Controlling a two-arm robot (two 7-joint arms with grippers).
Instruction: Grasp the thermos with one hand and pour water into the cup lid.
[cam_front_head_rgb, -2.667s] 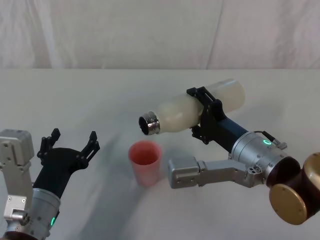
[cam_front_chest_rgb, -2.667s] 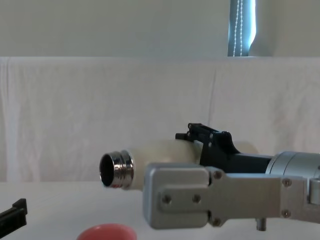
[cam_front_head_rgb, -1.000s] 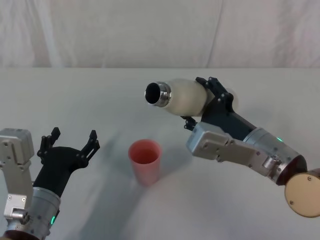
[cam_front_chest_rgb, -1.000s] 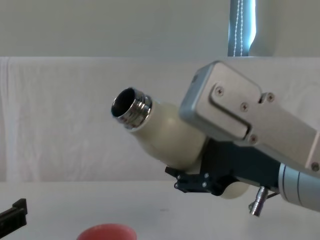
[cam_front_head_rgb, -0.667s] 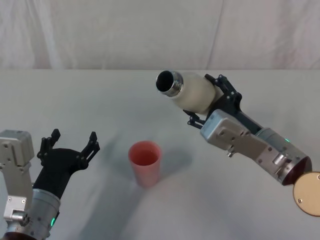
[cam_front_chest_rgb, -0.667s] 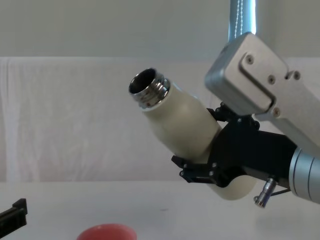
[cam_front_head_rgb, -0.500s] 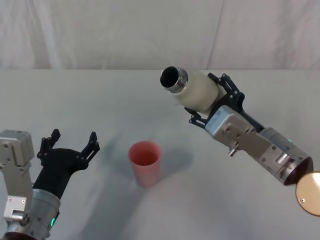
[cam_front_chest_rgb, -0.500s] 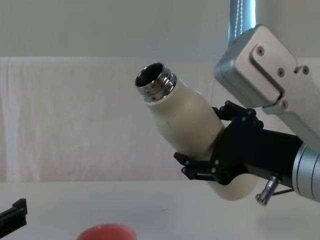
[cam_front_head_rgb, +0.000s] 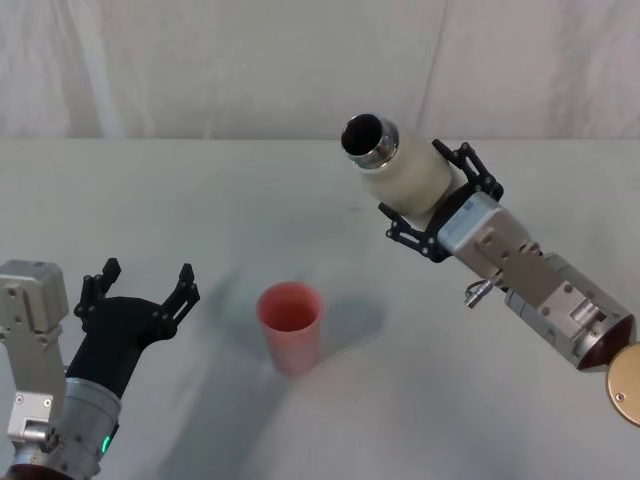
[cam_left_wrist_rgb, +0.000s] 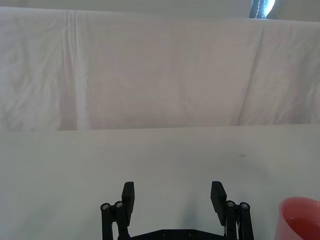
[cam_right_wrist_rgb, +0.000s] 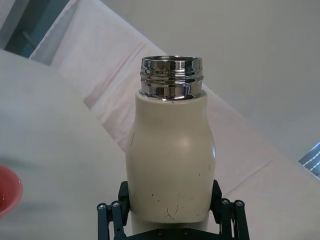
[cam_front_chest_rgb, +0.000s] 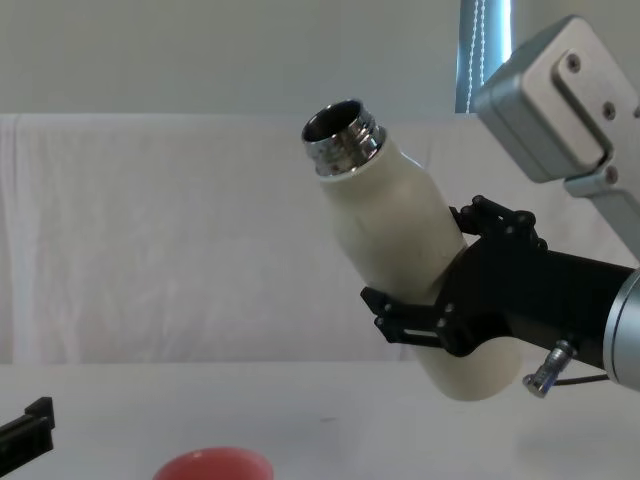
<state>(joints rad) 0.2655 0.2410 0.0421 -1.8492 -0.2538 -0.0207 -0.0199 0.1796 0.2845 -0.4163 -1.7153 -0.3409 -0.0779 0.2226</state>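
While tilted, thermos (cam_front_head_rgb: 405, 176) between right fingers (cam_front_head_rgb: 437, 248)

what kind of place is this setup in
Probably a robot test bench, not a kitchen: a bare white table, a white cloth backdrop, and just a thermos in the right gripper and a cup lid.

- A white tabletop (cam_front_head_rgb: 200, 200) fills the foreground.
- Behind it hangs a creased white cloth backdrop (cam_front_chest_rgb: 150, 230).
- Above the cloth stands a plain pale wall (cam_front_chest_rgb: 200, 50).
- A bright blue-white window strip (cam_front_chest_rgb: 484, 50) shows at upper right.
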